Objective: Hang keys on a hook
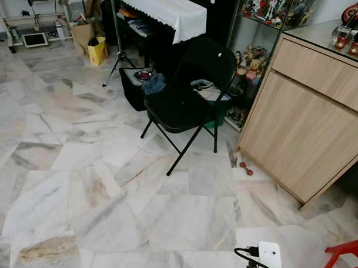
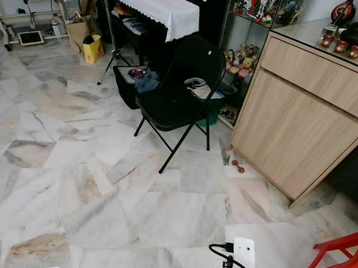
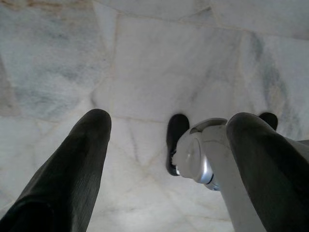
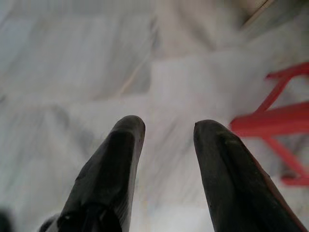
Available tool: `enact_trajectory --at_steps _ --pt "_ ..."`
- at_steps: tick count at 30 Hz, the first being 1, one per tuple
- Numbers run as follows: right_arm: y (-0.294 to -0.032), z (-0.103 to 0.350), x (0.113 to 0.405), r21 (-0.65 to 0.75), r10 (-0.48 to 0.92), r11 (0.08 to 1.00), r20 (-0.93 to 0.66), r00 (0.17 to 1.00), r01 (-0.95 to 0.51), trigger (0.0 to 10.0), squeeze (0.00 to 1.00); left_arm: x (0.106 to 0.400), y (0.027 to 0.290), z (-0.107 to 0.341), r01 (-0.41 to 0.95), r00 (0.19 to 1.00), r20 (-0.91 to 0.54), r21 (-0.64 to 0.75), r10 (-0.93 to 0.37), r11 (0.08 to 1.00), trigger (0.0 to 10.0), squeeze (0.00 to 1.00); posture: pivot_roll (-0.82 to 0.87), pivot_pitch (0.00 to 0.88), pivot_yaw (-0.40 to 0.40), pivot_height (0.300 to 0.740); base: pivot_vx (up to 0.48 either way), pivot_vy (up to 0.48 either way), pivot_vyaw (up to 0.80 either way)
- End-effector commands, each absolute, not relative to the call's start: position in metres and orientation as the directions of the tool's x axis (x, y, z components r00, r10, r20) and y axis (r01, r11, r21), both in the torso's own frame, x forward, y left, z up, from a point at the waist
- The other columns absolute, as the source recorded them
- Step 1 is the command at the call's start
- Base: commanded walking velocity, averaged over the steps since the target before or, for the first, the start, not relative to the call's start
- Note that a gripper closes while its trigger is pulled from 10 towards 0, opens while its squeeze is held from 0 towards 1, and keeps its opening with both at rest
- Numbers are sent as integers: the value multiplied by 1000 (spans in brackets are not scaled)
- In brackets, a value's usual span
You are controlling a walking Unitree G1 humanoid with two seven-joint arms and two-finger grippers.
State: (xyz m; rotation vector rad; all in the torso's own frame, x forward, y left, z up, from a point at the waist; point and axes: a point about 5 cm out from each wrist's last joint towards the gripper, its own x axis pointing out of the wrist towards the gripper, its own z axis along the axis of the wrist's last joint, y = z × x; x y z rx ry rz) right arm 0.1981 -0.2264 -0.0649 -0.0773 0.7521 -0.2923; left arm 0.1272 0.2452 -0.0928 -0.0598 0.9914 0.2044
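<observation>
A small reddish object (image 1: 245,168) lies on the marble floor (image 1: 164,216), just beside the foot of the wooden cabinet (image 1: 308,132); it is too small to tell if it is keys. The left pincer (image 3: 171,123) and the right pincer (image 4: 169,128) hang above the floor, fingers apart.

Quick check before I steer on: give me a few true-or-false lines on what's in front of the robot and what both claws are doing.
1. A black folding chair stands on the marble floor. True.
2. The left claw is shut on a bunch of keys. False: its fingers are spread apart with only floor between them.
3. A wooden cabinet stands to the robot's right of the chair. True.
4. The right claw is open and holds nothing. True.
5. The red furniture stands on top of the cabinet. False: it is on the floor at the near right.
6. The yellow bag lies on the chair seat. False: it sits on the floor at the far left.
</observation>
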Motion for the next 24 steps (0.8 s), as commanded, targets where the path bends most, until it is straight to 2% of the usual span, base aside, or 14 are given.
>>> enact_trajectory --at_steps 1,5,10,15,20,24 --pt "-252 -37 224 -184 -362 932 -511 780 312 10000 0 122 246 -94 -171 507 -851 59 139 983 10000 0 165 0 -19 740 0 0 0" --pt "-250 -29 234 -148 -355 934 -466 810 324 10000 0 122 247 -94 -171 507 -851 59 140 983 10000 0 168 0 -20 740 0 0 0" --pt "-235 -22 248 -92 -305 951 -424 853 294 10000 0 123 247 -94 -180 509 -849 57 143 982 10000 0 174 0 -30 740 0 0 0" --pt "-223 0 266 -27 -250 967 -263 932 252 10000 0 123 247 -94 -188 513 -845 56 147 981 10000 0 171 0 -35 740 0 0 0" --pt "-224 23 260 -56 -215 976 -69 974 212 10000 0 123 247 -94 -182 512 -846 62 148 981 10000 0 147 0 -33 740 0 0 0" --pt "-228 28 254 -57 -227 973 -41 973 225 10000 0 123 248 -94 -183 512 -846 63 149 981 10000 0 141 0 -33 740 0 0 0"
